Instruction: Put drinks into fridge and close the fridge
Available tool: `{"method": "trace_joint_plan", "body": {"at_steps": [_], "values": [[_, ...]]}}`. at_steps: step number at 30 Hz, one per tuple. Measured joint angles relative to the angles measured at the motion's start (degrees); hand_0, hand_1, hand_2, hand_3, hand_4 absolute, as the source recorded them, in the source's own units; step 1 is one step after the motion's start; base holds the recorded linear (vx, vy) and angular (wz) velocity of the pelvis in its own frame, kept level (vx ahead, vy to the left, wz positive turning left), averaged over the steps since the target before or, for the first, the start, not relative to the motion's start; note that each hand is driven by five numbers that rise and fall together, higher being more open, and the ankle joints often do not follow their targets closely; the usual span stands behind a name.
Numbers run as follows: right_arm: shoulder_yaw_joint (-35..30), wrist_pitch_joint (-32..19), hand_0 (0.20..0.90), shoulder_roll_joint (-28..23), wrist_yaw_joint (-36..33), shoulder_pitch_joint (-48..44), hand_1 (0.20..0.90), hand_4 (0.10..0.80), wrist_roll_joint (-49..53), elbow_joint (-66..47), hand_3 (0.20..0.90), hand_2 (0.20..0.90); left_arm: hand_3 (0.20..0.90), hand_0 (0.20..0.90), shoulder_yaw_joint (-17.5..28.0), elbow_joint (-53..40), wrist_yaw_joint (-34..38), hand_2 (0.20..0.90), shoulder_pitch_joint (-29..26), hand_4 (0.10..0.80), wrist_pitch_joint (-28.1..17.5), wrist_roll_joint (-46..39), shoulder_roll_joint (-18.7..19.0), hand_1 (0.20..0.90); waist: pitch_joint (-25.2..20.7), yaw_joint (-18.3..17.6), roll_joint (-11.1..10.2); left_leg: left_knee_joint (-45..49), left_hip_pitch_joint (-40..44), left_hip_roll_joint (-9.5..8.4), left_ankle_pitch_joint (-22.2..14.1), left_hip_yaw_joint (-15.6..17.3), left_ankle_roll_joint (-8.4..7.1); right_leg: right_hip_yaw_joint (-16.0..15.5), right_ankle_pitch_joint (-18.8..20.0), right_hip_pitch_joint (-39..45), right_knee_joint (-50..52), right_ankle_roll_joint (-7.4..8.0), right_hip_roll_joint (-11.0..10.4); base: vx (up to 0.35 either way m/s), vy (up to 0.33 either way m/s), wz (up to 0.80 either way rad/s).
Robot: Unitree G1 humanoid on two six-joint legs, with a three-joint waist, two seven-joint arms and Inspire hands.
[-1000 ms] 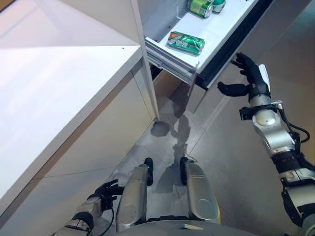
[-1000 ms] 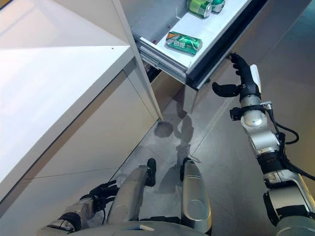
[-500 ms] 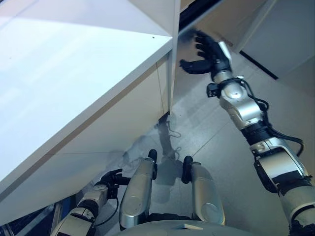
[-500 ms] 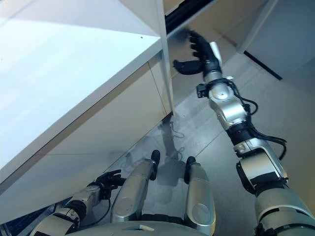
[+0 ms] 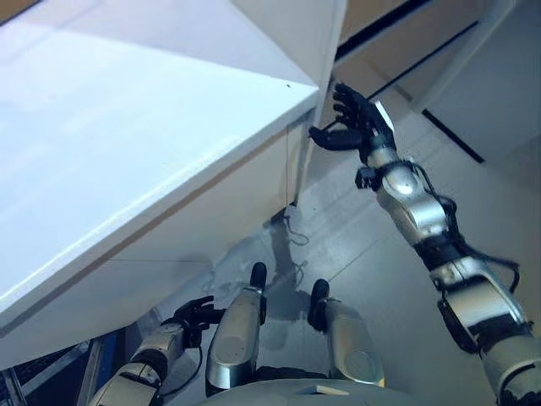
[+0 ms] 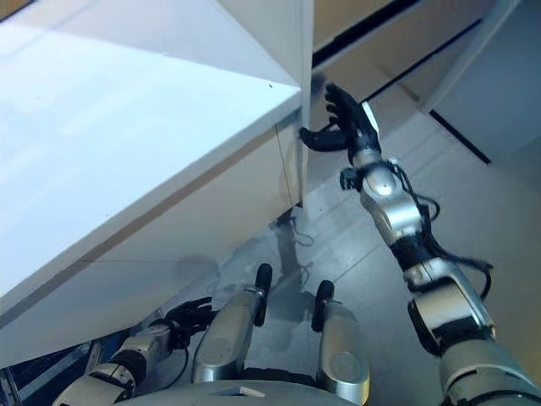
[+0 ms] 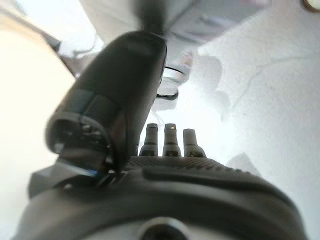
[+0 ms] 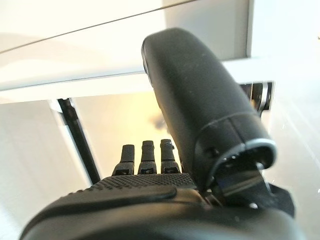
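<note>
Two hands in play, and only one is working. The right hand (image 5: pixel 355 127) is up at the corner where the white counter (image 5: pixel 127 127) ends, its fingers (image 6: pixel 341 101) spread and straight and the thumb held out to the side. It grips nothing. The palm faces the pale fridge front (image 5: pixel 397 46), which has dark seams running across it. From here I cannot tell whether the fingertips touch the panel or sit just off it.

No drinks show in any view, and neither hand holds a can. No drawer or door stands out from the cabinet line either. My read is that the drinks are already inside and the fridge is shut, or within a whisker of it. That makes this the last bit of the closing step.

The left hand (image 5: pixel 193 315) hangs low near the floor (image 5: pixel 372 245), and its own wrist view shows relaxed fingers and nothing held (it has no part in this).

To finish well, the push should come from flat fingers and palm, square to the front, not from the fingertips alone. It should land near the middle of the panel so the front goes in straight and does not rack to one side. A steady press until the seam looks even along its length would do it. The thumb should stay clear of that dark gap, because it could get caught there. The arm reaches far out, so a slow follow-through will serve better than a jab.
</note>
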Motion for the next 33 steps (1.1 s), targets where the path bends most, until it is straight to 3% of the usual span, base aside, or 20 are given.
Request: {"method": "trace_joint_plan", "body": {"at_steps": [5,12,16,20,25,33], "values": [[-5.15,-0.8,0.9,2.01,2.66,21.48,0.9,0.8,-4.95,4.84,0.9,0.9,0.9,0.9,2.72,-1.29,0.69,0.9,7.54,0.8,-0.49,-0.48,-0.02,0.9,-8.87,-2.88,-2.8,-8.18,6.94,-0.71,0.49,2.46,0.88,1.13,2.37,7.5,-10.48,1.89,0.34,-0.007,-0.019,-0.11],[-6.46,-0.56,0.9,8.59,3.53,32.59,0.9,0.8,-13.98,28.73,0.9,0.9,0.9,0.9,4.36,1.33,-0.87,0.9,8.76,0.8,-3.15,-1.64,0.79,0.9,-19.22,-6.06,-6.22,-15.21,13.47,-0.16,0.73,5.4,0.89,3.3,4.41,13.48,-19.25,2.24,1.73,-0.044,-0.068,-0.19],[-7.29,-0.1,0.9,10.92,5.0,34.22,0.9,0.8,-15.71,40.23,0.9,0.9,0.9,0.9,4.39,4.86,-2.03,0.9,7.59,0.8,-5.42,-1.39,0.57,0.9,-20.12,-7.25,-5.9,-15.24,13.77,0.24,0.77,5.95,0.71,3.95,4.53,13.42,-19.26,2.05,2.05,-0.033,-0.031,-0.09],[-8.46,3.65,0.9,12.12,10.27,36.46,0.9,0.8,-16.17,46.74,0.9,0.9,0.9,0.9,4.35,8.66,-2.9,0.9,8.77,0.8,-6.82,-0.17,-0.69,0.9,-21.4,-7.79,-4.44,-15.25,13.87,0.21,0.76,6.06,0.71,4.32,4.88,13.6,-20.06,1.93,2.08,0.001,-0.016,-0.05],[-8.5,6.59,0.9,12.34,15.1,37.01,0.9,0.8,-17.03,49.01,0.9,0.9,0.9,0.9,4.27,9.88,-3.5,0.9,10.74,0.8,-7.77,1.44,-1.49,0.9,-22.03,-7.55,-3.85,-15.26,13.89,0.23,0.81,6.05,0.68,4.31,5.18,13.62,-20.24,1.85,2.12,0.009,-0.005,0.01],[-7.86,9.08,0.9,12.34,15.98,35.82,0.9,0.8,-19.06,48.9,0.9,0.9,0.9,0.9,3.21,9.97,-3.28,0.9,10.45,0.8,-8.72,3.12,-1.58,0.9,-22.91,-7.15,-4.1,-15.26,13.89,0.2,0.87,6.01,0.66,4.38,5.24,13.64,-20.43,1.81,2.12,0.0,0.0,0.0]]}}
